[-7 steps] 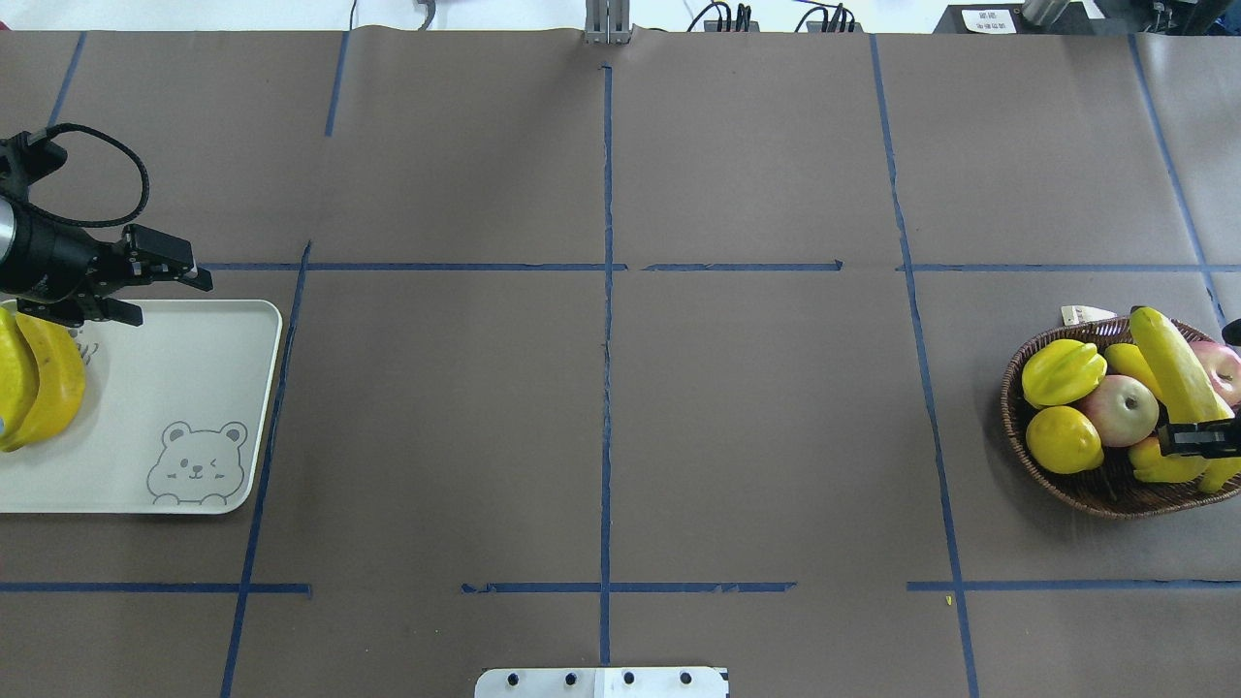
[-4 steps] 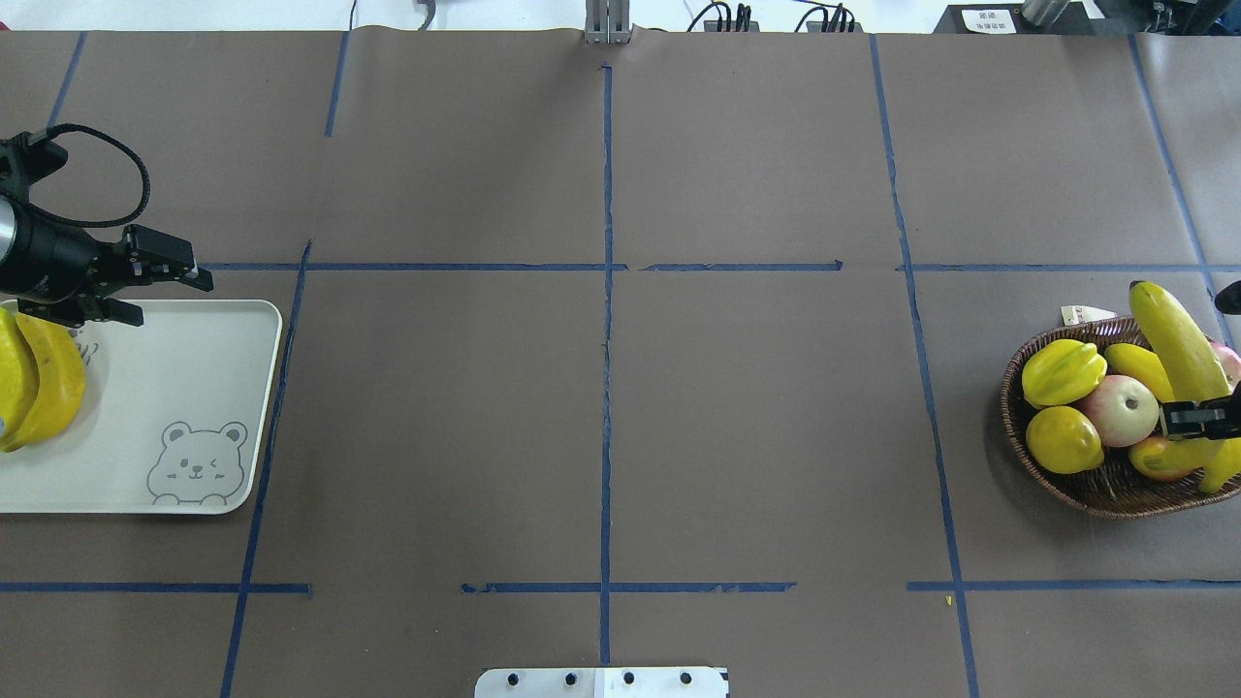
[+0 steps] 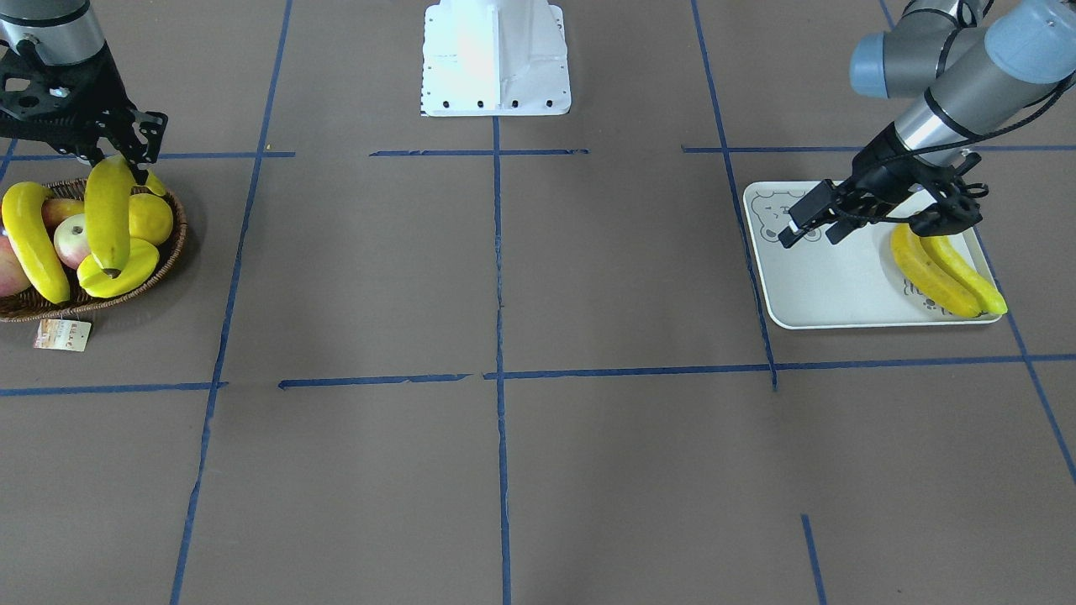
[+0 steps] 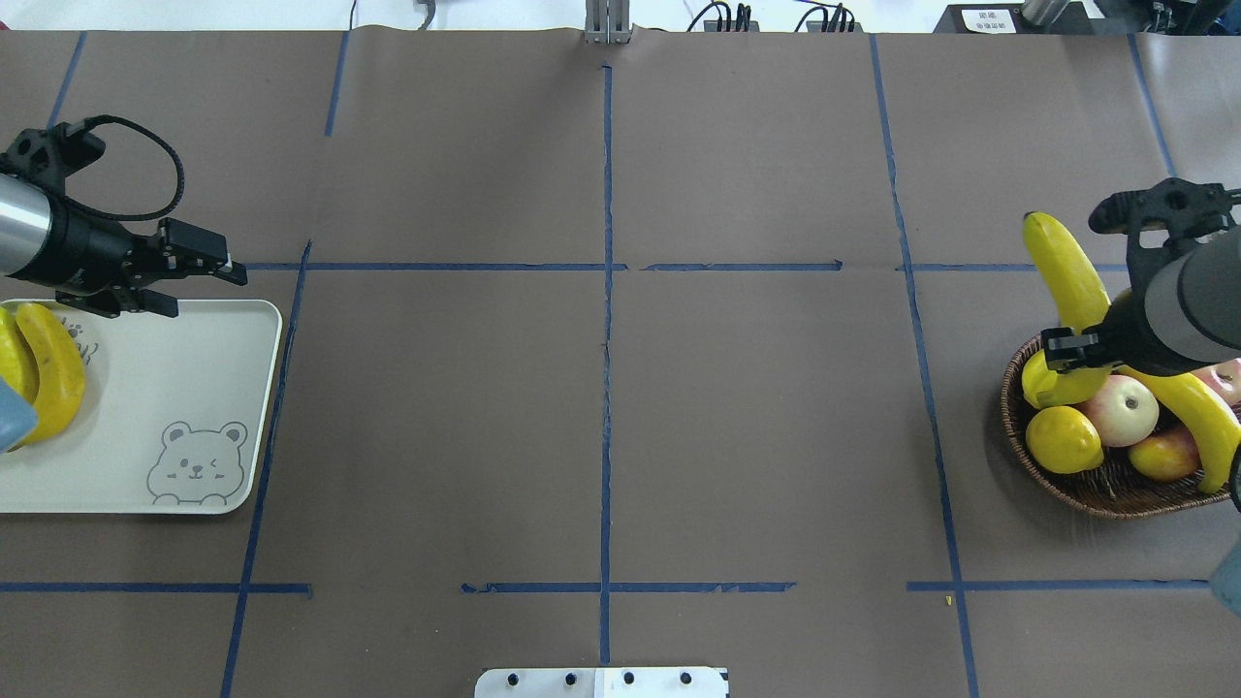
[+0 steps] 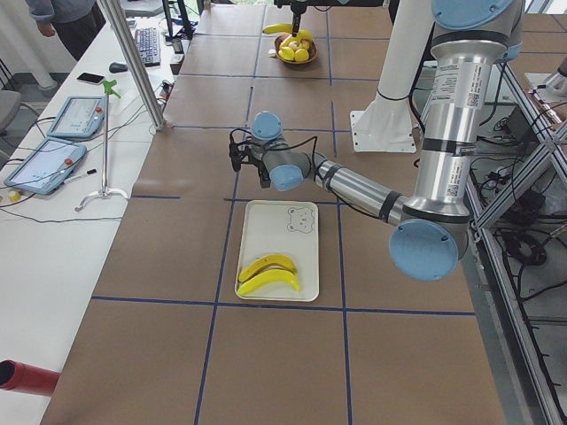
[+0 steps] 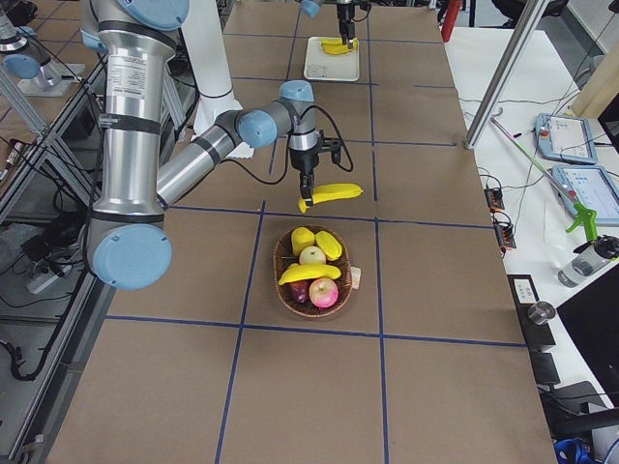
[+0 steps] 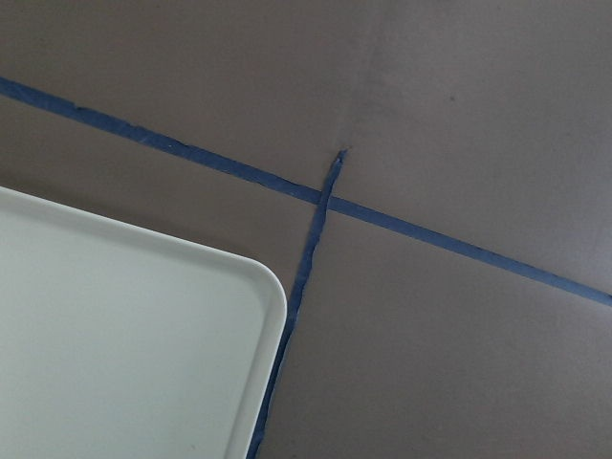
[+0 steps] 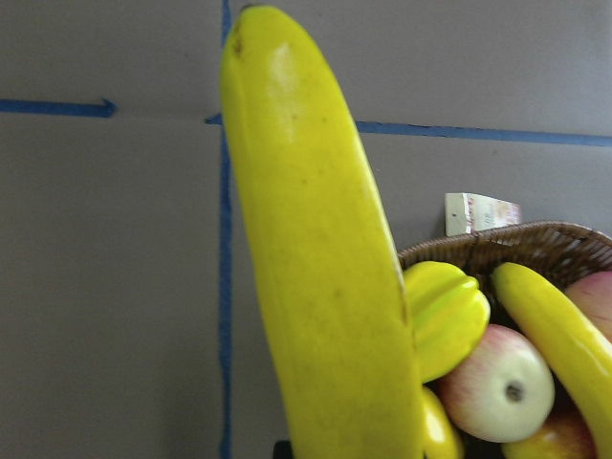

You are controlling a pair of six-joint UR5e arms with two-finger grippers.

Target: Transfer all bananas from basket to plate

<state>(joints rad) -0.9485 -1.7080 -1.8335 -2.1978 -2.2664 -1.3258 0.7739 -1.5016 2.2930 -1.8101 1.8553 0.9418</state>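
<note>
Counted four bananas [image 4: 1066,271]. Found two lying side by side on the plate [image 4: 175,388], at the end away from the bear face. Found one more lying in the basket [image 4: 1066,485]. Found the last one, the held banana [image 8: 316,268], up in the air, pinched near one end by the right gripper [image 4: 1076,349], fingers closed tight on it.

Counted one basket, one plate, one ridged starfruit [image 8: 445,320], one round lemon [image 4: 1064,438] and at least two apples [image 4: 1125,407], all that other fruit sitting in the basket. Spotted one paper tag [image 3: 63,334] by the basket's rim.

Compared with a moment before: saw the held banana lifted higher and carried out past the basket's rim, with more of the right arm showing in the overhead view. Saw the left gripper [image 4: 208,291] slid a little toward the table's middle. Saw the two plate bananas unmoved.

Found the left gripper hanging over the plate's far edge, fingers spread wide, holding nothing.

Looked at the held banana: long, fat, curved, bright yellow and smooth, with a small dark tip at its free end, sticking out about level from the gripper.
</note>
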